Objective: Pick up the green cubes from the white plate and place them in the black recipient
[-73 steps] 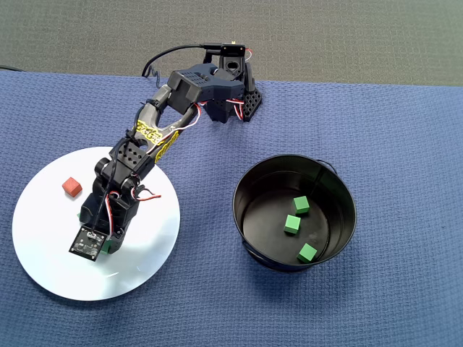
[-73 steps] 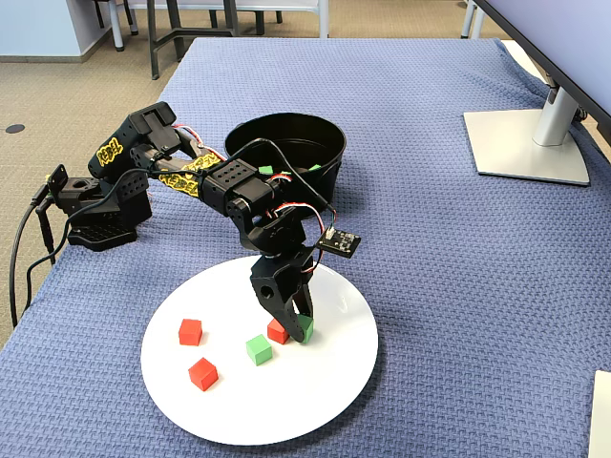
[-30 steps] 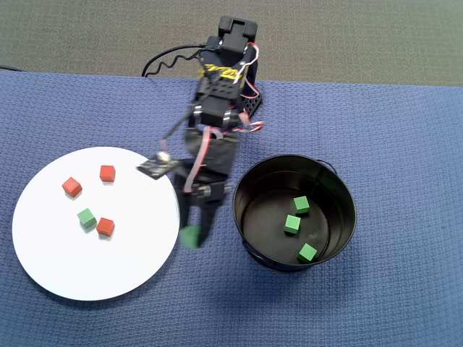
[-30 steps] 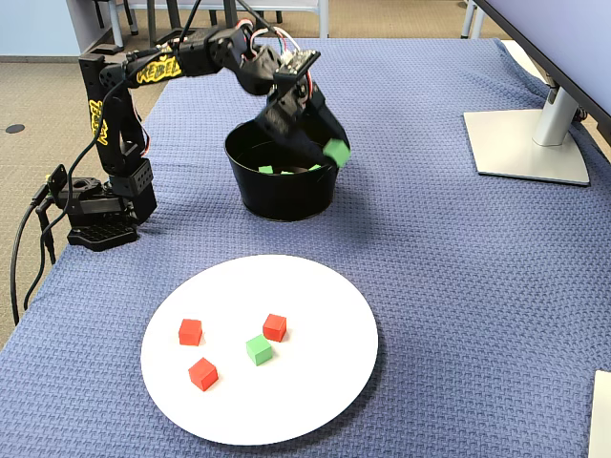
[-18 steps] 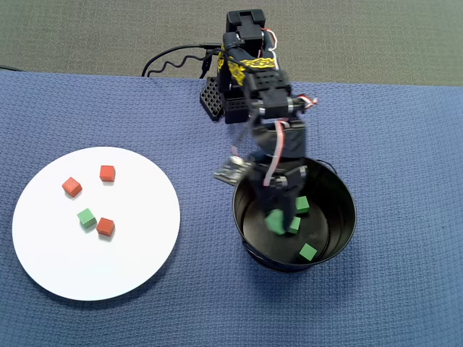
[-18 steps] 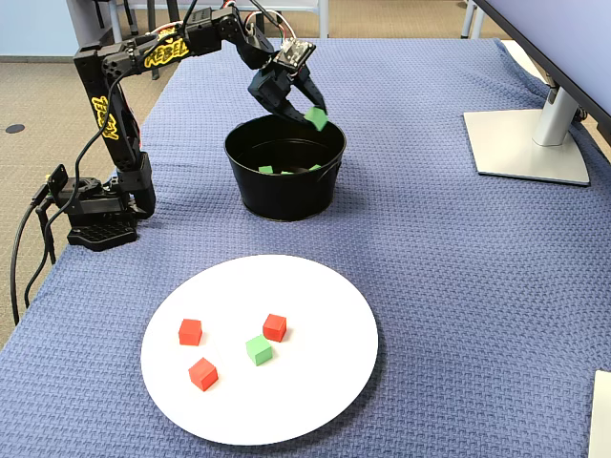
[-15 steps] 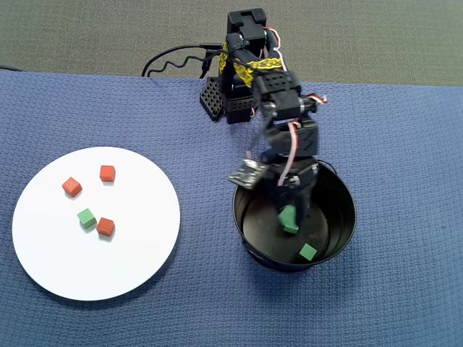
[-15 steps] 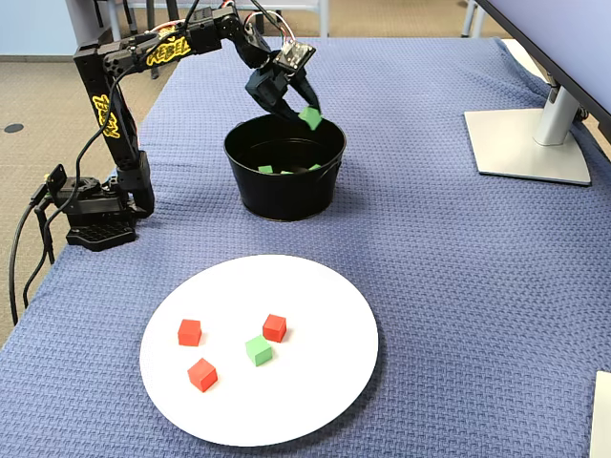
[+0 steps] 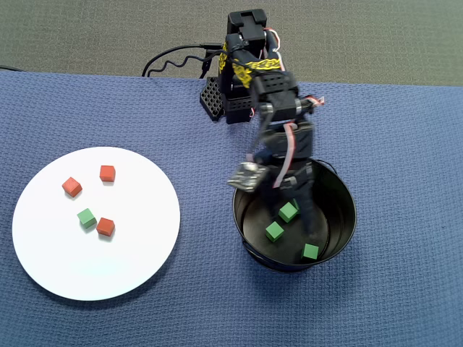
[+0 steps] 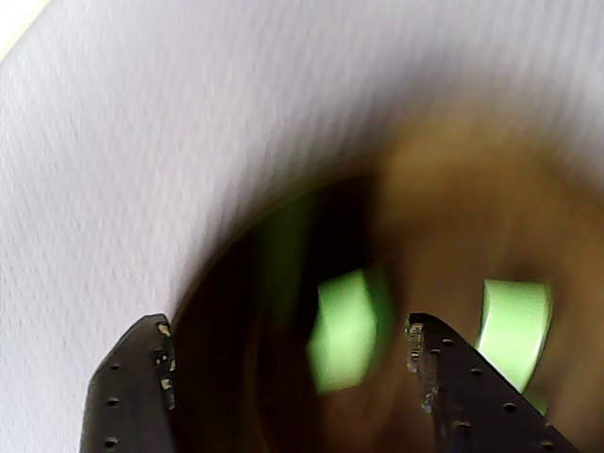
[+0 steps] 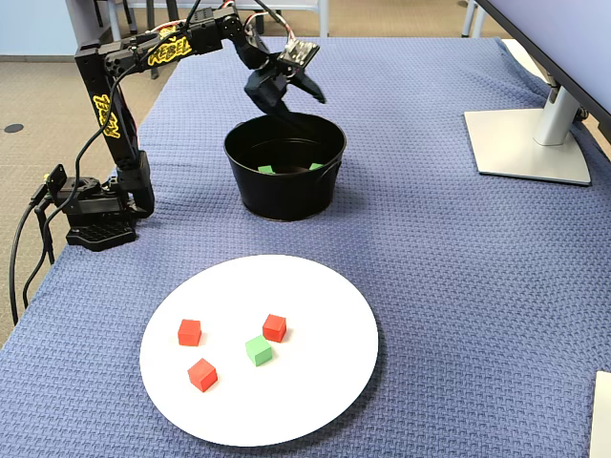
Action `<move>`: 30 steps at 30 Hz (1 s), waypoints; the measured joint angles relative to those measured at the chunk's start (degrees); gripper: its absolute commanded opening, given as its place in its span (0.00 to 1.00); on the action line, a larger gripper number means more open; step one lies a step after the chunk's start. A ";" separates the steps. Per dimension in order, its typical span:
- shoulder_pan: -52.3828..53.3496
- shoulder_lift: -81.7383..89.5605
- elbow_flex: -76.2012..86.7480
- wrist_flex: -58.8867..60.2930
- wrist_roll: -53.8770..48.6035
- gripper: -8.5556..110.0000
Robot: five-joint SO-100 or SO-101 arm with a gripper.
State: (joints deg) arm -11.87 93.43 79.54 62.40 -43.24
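Note:
The black recipient (image 9: 238, 211) (image 11: 282, 196) stands right of the white plate (image 9: 58, 253) (image 11: 305, 382) in the overhead view. Three green cubes show inside it (image 9: 289, 212) (image 9: 273, 231) (image 9: 310, 251). One green cube (image 9: 87, 217) (image 11: 258, 350) lies on the plate among three red cubes (image 9: 71, 186) (image 9: 107, 173) (image 9: 105, 226). My gripper (image 9: 298, 199) (image 11: 296, 103) (image 10: 283, 330) hangs open over the recipient's mouth, holding nothing. The wrist view is blurred; two green cubes (image 10: 344, 330) (image 10: 514, 326) show below the spread fingers (image 10: 142, 387).
The arm's base (image 9: 231, 101) (image 11: 91, 215) sits at the cloth's edge with a cable (image 9: 173, 54) trailing off it. A monitor stand (image 11: 530, 143) occupies the right side in the fixed view. Blue cloth (image 9: 405, 289) covers the table.
The gripper lifted a green cube off the plate, swung it over the recipient and opened. The cube has dropped into the recipient.

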 measured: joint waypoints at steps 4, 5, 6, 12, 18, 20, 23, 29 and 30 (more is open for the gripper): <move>10.37 -3.96 -9.32 0.35 -6.68 0.26; 13.18 -5.45 -11.95 0.35 -8.17 0.26; 15.82 -6.86 -14.24 0.35 -9.40 0.26; 31.03 -17.14 -26.10 -2.90 -15.38 0.34; 40.08 -26.81 -30.41 -4.83 -18.81 0.33; 41.48 -28.39 -30.32 -4.92 -19.86 0.33; 43.07 -28.65 -27.77 -4.92 -23.12 0.35; 45.18 -28.74 -22.85 -4.92 -35.60 0.35; 45.44 -28.74 -22.59 -4.92 -38.06 0.35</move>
State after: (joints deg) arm 33.57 64.69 56.95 57.48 -81.30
